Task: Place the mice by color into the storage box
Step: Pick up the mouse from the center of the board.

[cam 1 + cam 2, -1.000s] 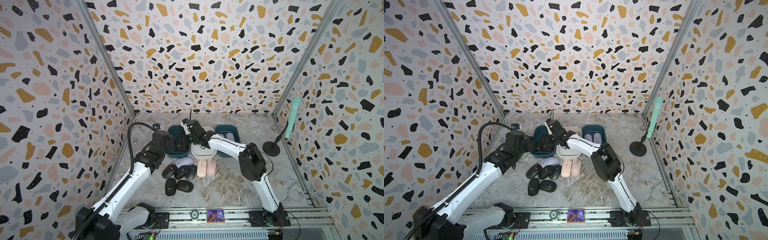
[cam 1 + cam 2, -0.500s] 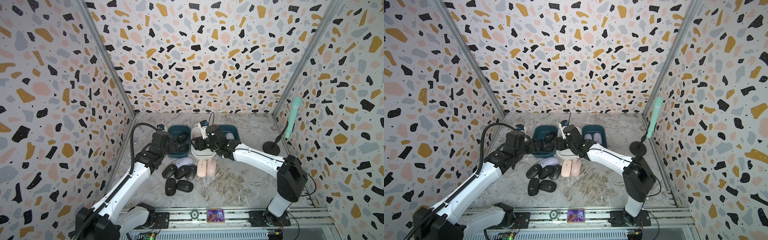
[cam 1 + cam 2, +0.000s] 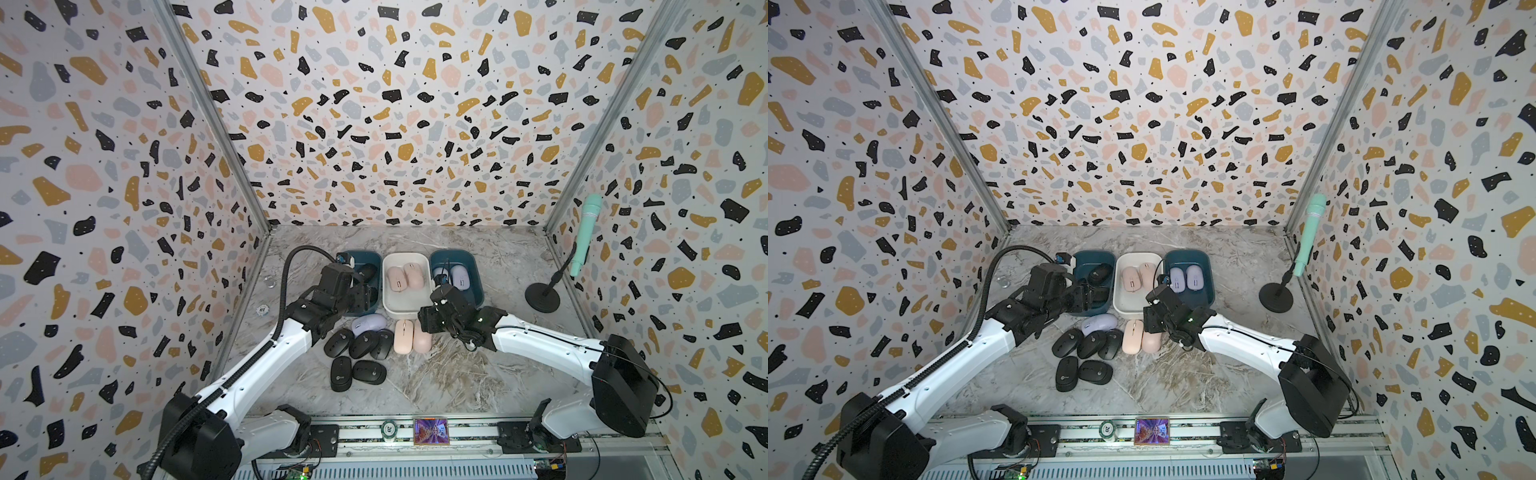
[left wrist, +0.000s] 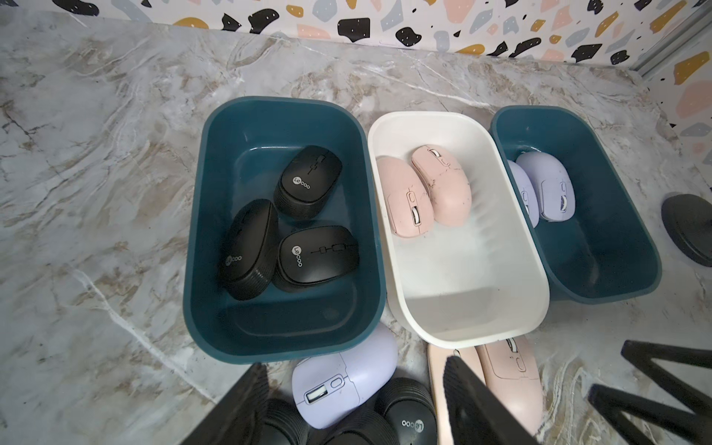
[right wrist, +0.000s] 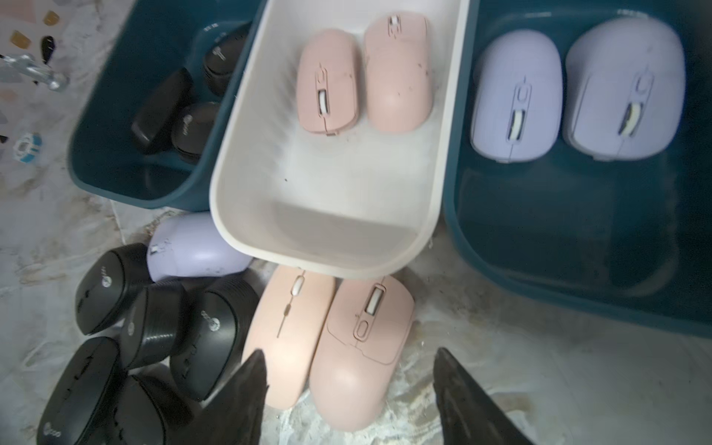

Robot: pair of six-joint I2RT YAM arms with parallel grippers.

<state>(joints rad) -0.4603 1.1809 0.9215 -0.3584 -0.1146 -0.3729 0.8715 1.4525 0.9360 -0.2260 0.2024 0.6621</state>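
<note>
Right pincer (image 5: 349,352) gapes empty over two touching pink mice (image 5: 362,346) on the table (image 5: 539,366) beside the white box (image 5: 246,162); left pincer (image 4: 354,362) likewise open. Closing may snag both mice.

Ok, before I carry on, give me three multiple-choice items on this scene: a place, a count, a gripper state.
1. Where is the loose lavender mouse?
A. In the white bin
B. On the table, just in front of the teal bin that holds black mice
C. Beside the microphone stand

2. How many black mice lie in that teal bin?
A. Five
B. One
C. Three

3. How is the right gripper?
A. Open and empty, above the pink mice on the table
B. Shut on a lavender mouse
C. Shut on a black mouse

1 B: the left wrist view shows it at that bin's front wall.
2 C: three show there.
3 A: its jaws stand apart with nothing between.
</note>
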